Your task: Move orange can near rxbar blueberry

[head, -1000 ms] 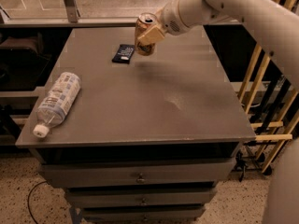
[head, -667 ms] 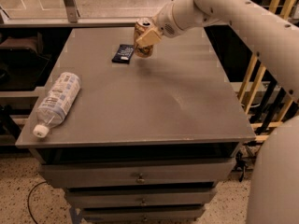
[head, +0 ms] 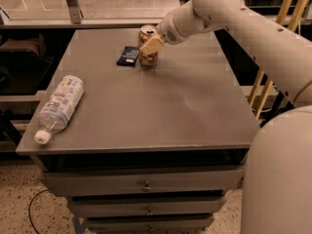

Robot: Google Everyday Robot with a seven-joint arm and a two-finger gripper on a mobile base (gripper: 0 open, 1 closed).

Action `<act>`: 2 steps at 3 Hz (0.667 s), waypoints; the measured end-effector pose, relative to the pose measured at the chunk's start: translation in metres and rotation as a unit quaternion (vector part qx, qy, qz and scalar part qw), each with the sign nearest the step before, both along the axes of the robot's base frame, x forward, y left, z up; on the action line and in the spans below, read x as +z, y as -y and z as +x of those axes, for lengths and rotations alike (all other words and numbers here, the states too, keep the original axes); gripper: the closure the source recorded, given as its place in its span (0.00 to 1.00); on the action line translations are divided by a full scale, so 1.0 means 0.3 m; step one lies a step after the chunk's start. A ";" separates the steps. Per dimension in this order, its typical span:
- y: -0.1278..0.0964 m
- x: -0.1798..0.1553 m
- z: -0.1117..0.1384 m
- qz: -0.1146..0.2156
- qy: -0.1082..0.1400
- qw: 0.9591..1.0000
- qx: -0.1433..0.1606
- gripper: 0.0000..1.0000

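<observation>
The orange can [head: 147,57] stands upright at the far middle of the grey table [head: 146,106], with its silver top showing. The rxbar blueberry [head: 128,55], a flat dark navy wrapper, lies just left of the can, close to it. My gripper [head: 150,45] reaches in from the upper right and is opening around the can, its tan finger [head: 152,45] across the can's front. The can's base is at or just above the tabletop; I cannot tell which.
A clear plastic bottle [head: 59,106] with a white cap lies on its side near the table's left edge. Drawers [head: 146,185] sit under the tabletop. Wooden rails [head: 265,89] stand at the right. My arm [head: 253,28] spans the right side.
My gripper has moved the can a little left and down toward the table, closer to the navy bar. The bottle has not moved.
</observation>
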State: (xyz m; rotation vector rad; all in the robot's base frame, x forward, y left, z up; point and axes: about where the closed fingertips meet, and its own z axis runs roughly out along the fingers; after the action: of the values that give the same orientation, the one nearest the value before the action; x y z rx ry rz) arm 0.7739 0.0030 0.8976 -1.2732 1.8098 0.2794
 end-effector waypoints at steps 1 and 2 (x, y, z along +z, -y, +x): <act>-0.008 -0.039 0.007 -0.006 -0.011 1.000 -0.002 0.38; -0.010 -0.042 0.002 -0.006 -0.011 1.000 0.001 0.14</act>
State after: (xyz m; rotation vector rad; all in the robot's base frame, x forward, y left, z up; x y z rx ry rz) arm 0.7747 0.0058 0.8851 -1.2862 1.8302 0.2844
